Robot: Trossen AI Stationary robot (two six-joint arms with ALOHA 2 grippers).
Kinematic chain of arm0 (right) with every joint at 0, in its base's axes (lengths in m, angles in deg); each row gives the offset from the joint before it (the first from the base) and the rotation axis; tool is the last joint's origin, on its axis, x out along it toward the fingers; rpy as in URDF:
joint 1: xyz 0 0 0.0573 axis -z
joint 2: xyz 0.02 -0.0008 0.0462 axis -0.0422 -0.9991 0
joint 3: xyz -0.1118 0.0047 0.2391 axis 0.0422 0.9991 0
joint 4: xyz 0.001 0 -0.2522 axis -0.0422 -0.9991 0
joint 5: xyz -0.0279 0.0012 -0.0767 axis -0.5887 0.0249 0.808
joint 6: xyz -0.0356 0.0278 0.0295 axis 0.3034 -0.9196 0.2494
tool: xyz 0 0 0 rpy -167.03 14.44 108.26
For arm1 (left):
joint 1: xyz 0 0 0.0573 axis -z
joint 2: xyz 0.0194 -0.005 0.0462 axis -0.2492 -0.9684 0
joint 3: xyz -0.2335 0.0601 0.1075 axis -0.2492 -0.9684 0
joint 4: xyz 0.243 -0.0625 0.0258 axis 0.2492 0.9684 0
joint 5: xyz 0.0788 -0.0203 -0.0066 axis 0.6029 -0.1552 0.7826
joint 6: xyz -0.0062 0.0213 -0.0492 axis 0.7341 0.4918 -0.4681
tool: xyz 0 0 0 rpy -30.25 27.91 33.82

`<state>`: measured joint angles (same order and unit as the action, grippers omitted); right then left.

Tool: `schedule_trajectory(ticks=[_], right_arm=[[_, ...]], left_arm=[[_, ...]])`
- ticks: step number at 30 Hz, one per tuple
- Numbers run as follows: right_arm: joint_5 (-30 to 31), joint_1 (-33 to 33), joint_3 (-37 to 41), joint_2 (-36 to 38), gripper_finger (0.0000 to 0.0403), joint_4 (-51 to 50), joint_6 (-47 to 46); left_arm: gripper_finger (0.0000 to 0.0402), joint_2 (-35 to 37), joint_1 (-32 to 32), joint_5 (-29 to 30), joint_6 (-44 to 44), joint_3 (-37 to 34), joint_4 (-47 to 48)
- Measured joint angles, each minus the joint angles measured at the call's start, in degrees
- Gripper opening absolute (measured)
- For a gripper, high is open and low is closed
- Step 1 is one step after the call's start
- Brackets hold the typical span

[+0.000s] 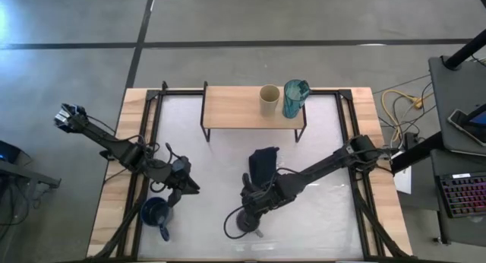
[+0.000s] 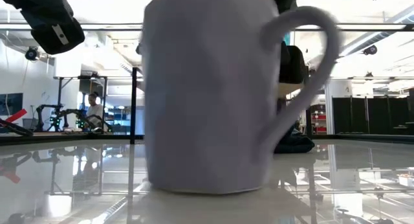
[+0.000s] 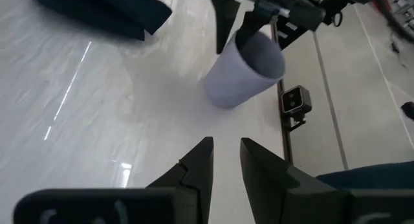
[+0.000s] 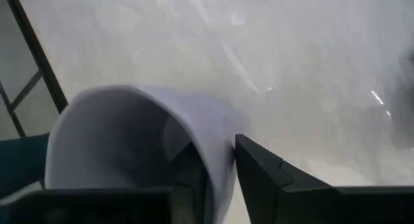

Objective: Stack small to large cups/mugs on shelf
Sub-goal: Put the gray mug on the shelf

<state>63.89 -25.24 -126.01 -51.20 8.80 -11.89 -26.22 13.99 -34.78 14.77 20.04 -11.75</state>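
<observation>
A beige cup (image 1: 269, 100) and a translucent teal mug (image 1: 295, 98) stand side by side on the right half of the light-wood shelf (image 1: 228, 107) at the table's far side. The grey-lavender mug (image 2: 207, 94) stands near the table's front edge, with my right gripper (image 1: 249, 206) shut on its rim. The dark blue mug (image 1: 156, 212) stands at the front left. My left gripper (image 1: 186, 188) hovers just beyond the blue mug, open, with nothing between its fingers (image 3: 200, 162). My right gripper holds the grey-lavender mug by its rim wall (image 4: 217, 156), one finger inside the mug and one finger (image 4: 272, 179) outside. The fingers come slanting down from above on the table's right. The mug's base (image 2: 207, 185) rests on the table, handle (image 2: 317, 56) free.
A dark navy cloth (image 1: 263, 163) lies mid-table, between the shelf and the right gripper. A small camera (image 3: 296, 101) sits at the table's front edge beside the lavender mug. Black rails run along the table's sides. A person (image 2: 96, 111) sits far off in the room.
</observation>
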Motion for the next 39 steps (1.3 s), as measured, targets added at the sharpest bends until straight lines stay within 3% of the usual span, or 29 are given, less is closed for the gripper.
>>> schedule_trajectory(ticks=[6, 15, 25, 32, 39], right_arm=[[0.08, 1.44, -2.03, 0.13, 0.0019, -2.32, 2.87], [3.91, 5.25, -4.07, 0.25, 0.0016, -2.28, 2.85], [14.43, 12.87, -4.08, 0.25, 0.0020, -2.51, 0.27], [14.21, 17.21, -4.08, 0.25, 0.0024, -2.46, 1.80], [8.39, 18.35, -4.11, -0.94, 0.0050, -2.24, 2.00]], left_arm=[[0.0063, 0.00, 0.00, 0.02, 0.02, 0.00, 0.17], [0.0063, 0.00, 0.00, 0.04, 0.04, 0.00, 0.20], [0.0063, 0.00, -0.02, 0.04, 0.04, 0.00, 0.20], [0.0063, 0.00, -0.01, 0.04, 0.04, 0.00, 0.17], [0.0063, 0.00, -0.02, 0.04, 0.07, 0.00, 0.18]])
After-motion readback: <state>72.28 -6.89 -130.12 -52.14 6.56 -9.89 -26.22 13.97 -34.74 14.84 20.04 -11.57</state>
